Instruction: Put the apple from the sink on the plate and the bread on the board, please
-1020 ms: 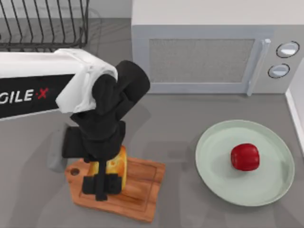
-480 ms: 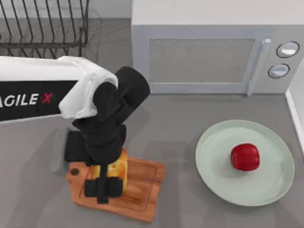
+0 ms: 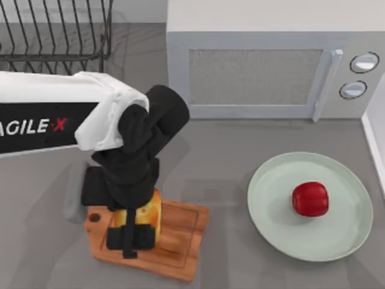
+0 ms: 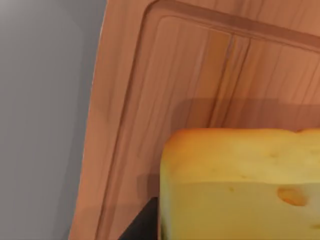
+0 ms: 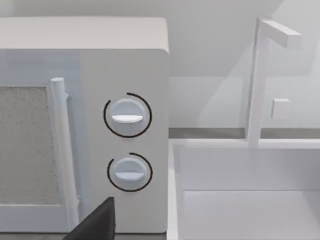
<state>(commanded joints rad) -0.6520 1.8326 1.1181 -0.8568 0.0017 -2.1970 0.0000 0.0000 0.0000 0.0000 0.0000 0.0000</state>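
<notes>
The bread (image 3: pixel 147 211) is standing on the board (image 3: pixel 180 238) at the table's (image 3: pixel 228 156) left side, and our left hand (image 3: pixel 129 238) is coming straight down on it from above. In the left wrist view the bread (image 4: pixel 240 185) is sitting inside the board's (image 4: pixel 165 90) engraved groove, with one dark finger (image 4: pixel 142 225) showing against its side. We judge that we are gripping the loaf, with the fingers closed on its flanks, though whether it is resting its full weight on the wood we cannot tell.

Behind it, a wire rack (image 3: pixel 54 30) is standing at the far left and a microwave (image 3: pixel 271 66) at the far middle. Further right, the apple (image 3: pixel 310 198) is lying on the plate (image 3: pixel 355 235), at about its middle, so that half of the job looks done.

Our right hand is parked beyond the right edge, its wrist camera looking toward the microwave (image 5: pixel 100 125) and the sink (image 5: pixel 250 190); whether it is open or closed we cannot tell.

We are therefore in the last step, placing the bread. The next move calls for letting go gently and lifting straight up, so the fingers are not dragging or tipping the loaf.
</notes>
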